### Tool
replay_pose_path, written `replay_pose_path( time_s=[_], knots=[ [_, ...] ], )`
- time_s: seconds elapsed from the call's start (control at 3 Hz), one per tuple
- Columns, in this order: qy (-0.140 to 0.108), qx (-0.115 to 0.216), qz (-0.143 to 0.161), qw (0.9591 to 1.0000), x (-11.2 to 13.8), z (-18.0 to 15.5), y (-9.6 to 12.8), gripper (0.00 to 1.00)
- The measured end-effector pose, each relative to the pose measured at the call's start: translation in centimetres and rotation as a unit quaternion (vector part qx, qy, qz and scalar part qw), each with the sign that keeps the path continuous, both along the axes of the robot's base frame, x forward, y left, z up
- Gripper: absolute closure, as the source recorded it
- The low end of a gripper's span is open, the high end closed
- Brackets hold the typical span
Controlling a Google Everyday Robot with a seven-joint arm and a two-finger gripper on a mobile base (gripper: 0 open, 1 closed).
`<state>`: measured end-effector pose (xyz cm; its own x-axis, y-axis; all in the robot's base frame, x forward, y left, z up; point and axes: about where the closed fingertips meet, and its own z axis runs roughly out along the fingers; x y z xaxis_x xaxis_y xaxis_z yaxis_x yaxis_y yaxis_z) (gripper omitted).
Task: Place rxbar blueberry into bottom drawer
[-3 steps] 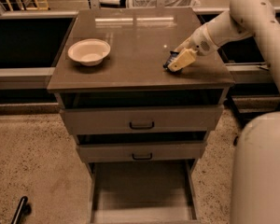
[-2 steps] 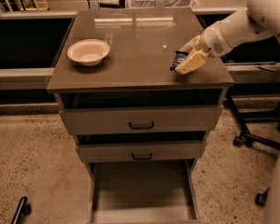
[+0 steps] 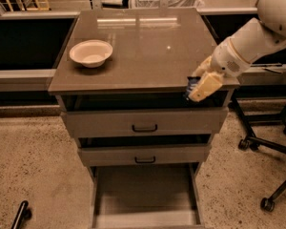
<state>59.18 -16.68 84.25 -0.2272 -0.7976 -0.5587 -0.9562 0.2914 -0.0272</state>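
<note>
My gripper hangs at the front right corner of the cabinet top, just past its front edge and above the top drawer. Its cream fingers are shut on the rxbar blueberry, of which a small dark blue piece shows on the left side of the fingers. The bottom drawer is pulled out wide open at the foot of the cabinet, with a plain bare floor, well below and to the left of the gripper.
A cream bowl sits at the left of the cabinet top. The two upper drawers with dark handles stand slightly ajar. Chair legs with castors stand on the floor at the right.
The gripper has carried the bar from the right part of the cabinet top forward to its front edge.
</note>
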Motion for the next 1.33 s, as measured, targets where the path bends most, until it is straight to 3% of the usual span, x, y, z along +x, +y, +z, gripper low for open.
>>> replay_pose_path(
  time_s=[0.33, 0.67, 1.0, 1.33],
  knots=[
    [0.029, -0.002, -0.003, 0.9996, -1.1, -1.2, 0.2, 1.0],
    [0.029, -0.002, -0.003, 0.9996, -1.1, -1.2, 0.2, 1.0],
    [0.009, 0.014, -0.011, 0.9998, -1.0, -2.5, 0.0, 1.0],
    [0.006, 0.107, -0.004, 0.9942, -3.0, -10.0, 1.5, 1.0]
  ],
)
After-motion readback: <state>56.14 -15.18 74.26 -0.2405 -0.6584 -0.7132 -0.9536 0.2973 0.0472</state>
